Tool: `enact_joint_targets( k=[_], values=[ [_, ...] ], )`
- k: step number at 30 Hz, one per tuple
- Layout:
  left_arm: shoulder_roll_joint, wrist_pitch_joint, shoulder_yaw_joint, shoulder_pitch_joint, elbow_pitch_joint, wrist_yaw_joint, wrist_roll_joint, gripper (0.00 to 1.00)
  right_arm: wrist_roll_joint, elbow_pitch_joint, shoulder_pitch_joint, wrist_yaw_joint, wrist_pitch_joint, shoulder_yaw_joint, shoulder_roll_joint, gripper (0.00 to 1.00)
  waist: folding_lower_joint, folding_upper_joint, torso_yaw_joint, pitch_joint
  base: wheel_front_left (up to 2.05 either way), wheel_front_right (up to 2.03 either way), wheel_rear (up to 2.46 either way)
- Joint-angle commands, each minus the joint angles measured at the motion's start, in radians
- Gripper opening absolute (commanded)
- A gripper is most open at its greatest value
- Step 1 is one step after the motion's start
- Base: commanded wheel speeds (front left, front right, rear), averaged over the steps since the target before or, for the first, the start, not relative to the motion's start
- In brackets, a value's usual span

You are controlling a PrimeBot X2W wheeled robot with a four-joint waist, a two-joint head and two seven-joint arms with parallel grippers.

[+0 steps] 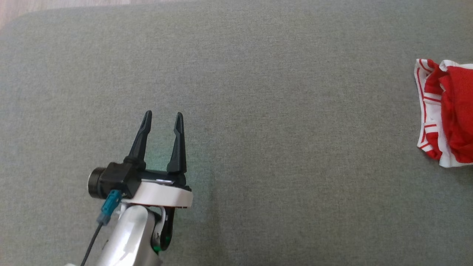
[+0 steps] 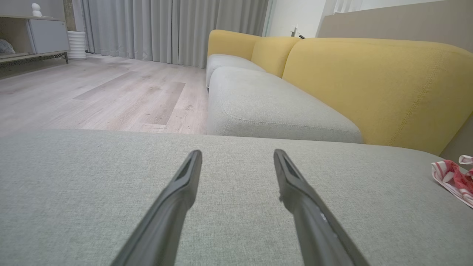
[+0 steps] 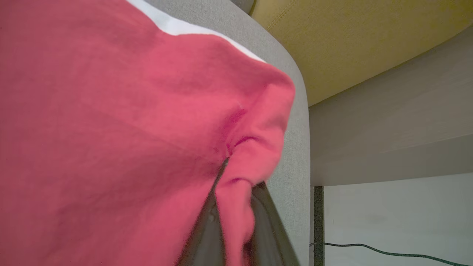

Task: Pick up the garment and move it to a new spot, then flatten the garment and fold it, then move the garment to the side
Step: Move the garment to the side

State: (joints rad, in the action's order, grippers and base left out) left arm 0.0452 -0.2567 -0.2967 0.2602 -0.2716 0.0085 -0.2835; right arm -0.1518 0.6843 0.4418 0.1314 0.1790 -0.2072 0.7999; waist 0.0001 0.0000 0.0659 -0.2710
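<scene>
Now, from the left: the left hand [image 1: 164, 113] sits low and left in the head view over the grey seat cushion [image 1: 266, 66]. Its two dark fingers are spread wide with nothing between them. Whether the fingers touch the fabric, I cannot tell. A blue connector [image 1: 111, 204] with a dark lead is plugged in just below the hand's black base.

In the left wrist view the fingers point across the cushion towards a second grey seat [image 2: 266, 107] and a yellow backrest [image 2: 373, 81]. Pale wood floor [image 2: 92, 92] and grey curtains [image 2: 166, 29] lie further off on the left of that view.

Middle of the cushion: plain grey weave.

Right side: the garment [image 1: 452, 114] is red with white, red-striped trim. It lies bunched on the cushion at the right edge of the head view, partly cut off by the frame and well apart from the left hand. The left wrist view catches only a striped corner of it at the far right.

Right hand [image 3: 240, 177]: seen in its own wrist view, fingers drawn close together and pinching a fold of the red cloth. The cloth drapes over most of that view, with a white band along its top. Beside the cloth runs the rounded cushion edge, then the yellow backrest, and a thin dark cable [image 3: 388, 253] against a pale surface at the lower right.
</scene>
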Motion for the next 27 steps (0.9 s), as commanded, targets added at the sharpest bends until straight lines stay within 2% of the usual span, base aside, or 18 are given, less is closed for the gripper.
enact_joint_targets(
  k=[1,3,4,5,6,15,20,24,25,27],
  values=[
    [0.005,-0.005,0.032,0.036,0.033,-0.003,0.0,1.0,0.012,-0.01,0.008,-0.001,-0.003,0.016,0.029,0.0,-0.0001,0.0,0.001,-0.002,0.0,0.0,0.0],
    [0.005,-0.005,0.034,0.038,0.031,-0.004,0.001,1.0,0.019,-0.001,0.009,-0.001,0.002,0.041,0.015,0.0,-0.0001,0.0,0.0,-0.002,0.0,0.0,0.0],
    [0.005,-0.005,0.035,0.038,0.03,-0.004,0.002,1.0,0.025,0.003,0.009,-0.001,0.004,0.056,0.006,0.33,-0.0001,0.0,0.0,-0.001,0.0,0.0,0.0],
    [0.005,-0.005,0.035,0.038,0.03,-0.004,0.002,1.0,0.025,0.003,0.009,-0.001,0.004,0.056,0.006,0.33,-0.0001,0.0,0.0,-0.001,0.0,0.0,0.0],
    [0.005,-0.005,0.036,0.038,0.029,-0.004,0.003,1.0,0.033,0.003,0.008,-0.001,0.004,0.066,-0.003,1.0,-0.0001,0.0,-0.001,0.002,0.0,0.0,0.0],
    [0.005,-0.005,0.043,0.021,0.015,-0.005,0.009,1.0,0.089,-0.041,0.005,-0.001,0.001,0.158,-0.077,1.0,-0.0001,0.0,-0.013,0.066,0.0,0.0,0.0],
    [0.005,-0.005,0.049,-0.002,0.008,-0.007,0.014,1.0,0.111,-0.108,0.013,-0.001,-0.064,0.217,-0.127,1.0,-0.0001,0.0,-0.016,0.126,0.0,0.0,0.0],
    [0.005,-0.005,0.06,-0.024,0.006,-0.007,0.019,1.0,0.114,-0.182,0.011,-0.001,-0.129,0.232,-0.203,1.0,-0.0001,0.0,-0.018,0.176,0.0,0.0,0.0],
    [0.005,-0.005,0.065,-0.038,0.005,-0.006,0.021,1.0,0.1,-0.227,0.008,-0.001,-0.157,0.229,-0.254,1.0,-0.0001,0.0,-0.019,0.198,0.0,0.0,0.0],
    [0.005,-0.005,0.068,-0.052,0.005,-0.006,0.022,1.0,0.084,-0.279,0.0,-0.001,-0.182,0.219,-0.309,1.0,-0.0001,0.0,-0.019,0.219,0.0,0.0,0.0]
  ],
)
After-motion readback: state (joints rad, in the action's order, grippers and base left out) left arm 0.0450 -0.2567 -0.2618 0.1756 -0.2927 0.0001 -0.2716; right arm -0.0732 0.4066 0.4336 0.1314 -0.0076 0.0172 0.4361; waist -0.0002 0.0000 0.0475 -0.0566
